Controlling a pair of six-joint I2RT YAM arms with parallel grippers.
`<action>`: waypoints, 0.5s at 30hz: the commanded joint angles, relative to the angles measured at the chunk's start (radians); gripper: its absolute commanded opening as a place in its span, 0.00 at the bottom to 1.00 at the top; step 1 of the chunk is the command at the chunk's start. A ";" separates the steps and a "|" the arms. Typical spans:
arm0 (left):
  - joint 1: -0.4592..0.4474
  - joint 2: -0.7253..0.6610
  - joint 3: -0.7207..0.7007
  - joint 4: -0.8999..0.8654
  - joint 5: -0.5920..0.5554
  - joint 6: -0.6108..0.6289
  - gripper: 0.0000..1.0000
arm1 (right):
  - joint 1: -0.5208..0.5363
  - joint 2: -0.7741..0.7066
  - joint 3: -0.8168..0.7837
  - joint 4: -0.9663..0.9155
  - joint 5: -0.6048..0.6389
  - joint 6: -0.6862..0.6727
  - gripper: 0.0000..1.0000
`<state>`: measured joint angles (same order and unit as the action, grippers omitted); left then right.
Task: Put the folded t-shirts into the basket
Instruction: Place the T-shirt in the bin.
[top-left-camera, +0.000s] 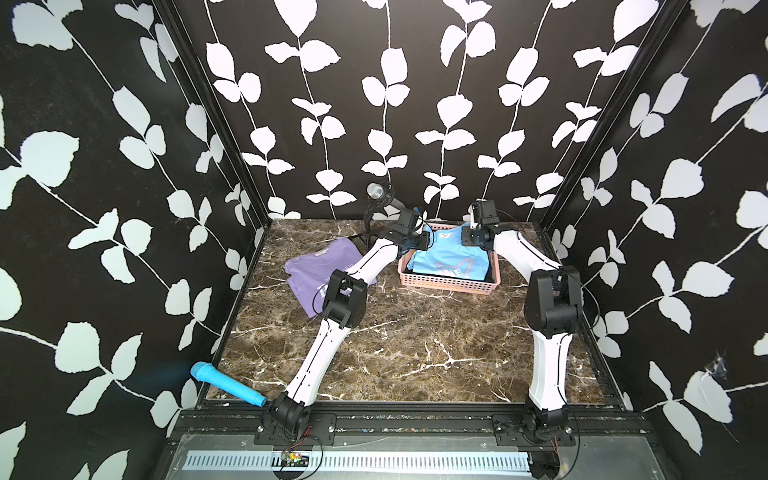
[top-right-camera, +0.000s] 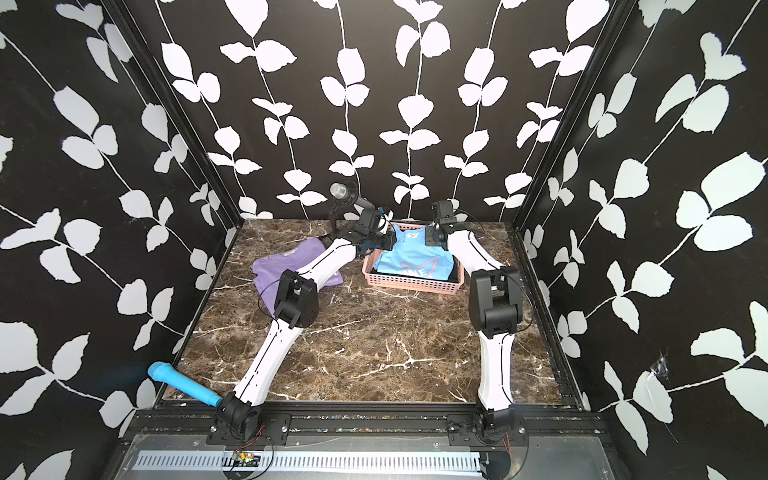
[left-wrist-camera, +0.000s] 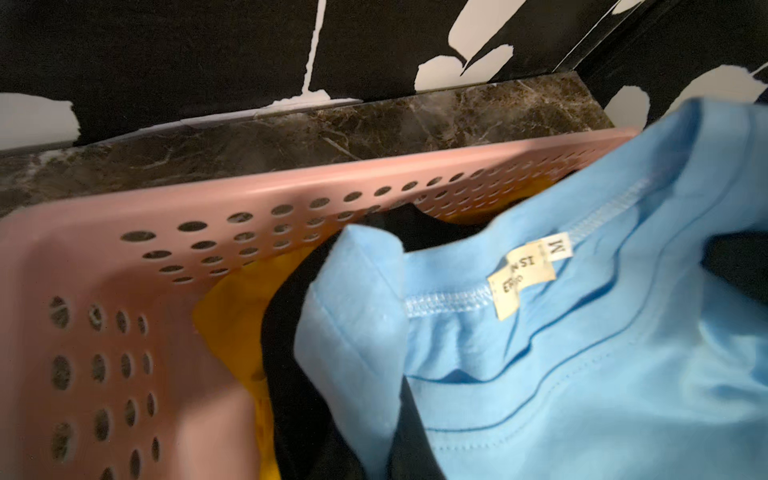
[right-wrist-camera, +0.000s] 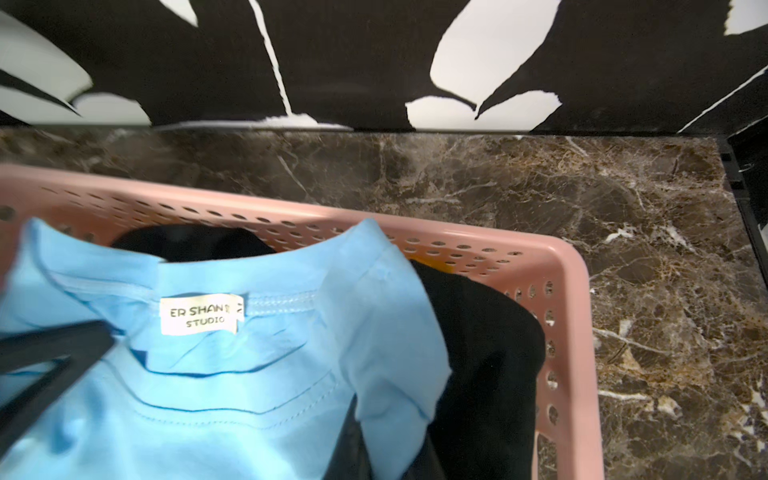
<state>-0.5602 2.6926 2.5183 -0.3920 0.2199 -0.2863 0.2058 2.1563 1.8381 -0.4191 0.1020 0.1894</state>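
Note:
The pale pink basket (top-left-camera: 449, 286) (top-right-camera: 411, 285) stands at the back right of the marble table. A light blue t-shirt (top-left-camera: 449, 257) (left-wrist-camera: 582, 353) (right-wrist-camera: 208, 395) lies on top inside it, over a black t-shirt (left-wrist-camera: 291, 353) (right-wrist-camera: 490, 353) and a yellow one (left-wrist-camera: 232, 316). My left gripper (top-left-camera: 417, 244) (left-wrist-camera: 378, 460) pinches one shoulder corner of the blue shirt. At the other shoulder corner, my right gripper (top-left-camera: 471, 232) (right-wrist-camera: 391, 460) pinches the cloth too. Both sit over the basket's far end. A purple t-shirt (top-left-camera: 316, 270) (top-right-camera: 282, 266) lies folded on the table to the left, partly under my left arm.
A black lamp-like stand (top-left-camera: 380, 195) rises at the back, just left of the basket. A blue toy microphone (top-left-camera: 226, 382) lies off the table's front left corner. The patterned back wall is close behind the basket rim (right-wrist-camera: 573, 291).

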 joint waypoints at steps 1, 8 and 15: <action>0.007 -0.033 0.010 -0.031 -0.018 0.021 0.25 | -0.015 0.021 0.070 -0.059 0.057 -0.032 0.22; 0.007 -0.138 -0.045 -0.052 -0.029 0.047 0.51 | -0.016 -0.058 0.085 -0.103 0.123 -0.078 0.44; -0.013 -0.270 -0.178 -0.044 -0.021 0.070 0.60 | -0.007 -0.195 -0.073 -0.020 0.018 -0.071 0.50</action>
<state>-0.5655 2.5511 2.3840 -0.4297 0.2008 -0.2459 0.1940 2.0205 1.8042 -0.4900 0.1665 0.1192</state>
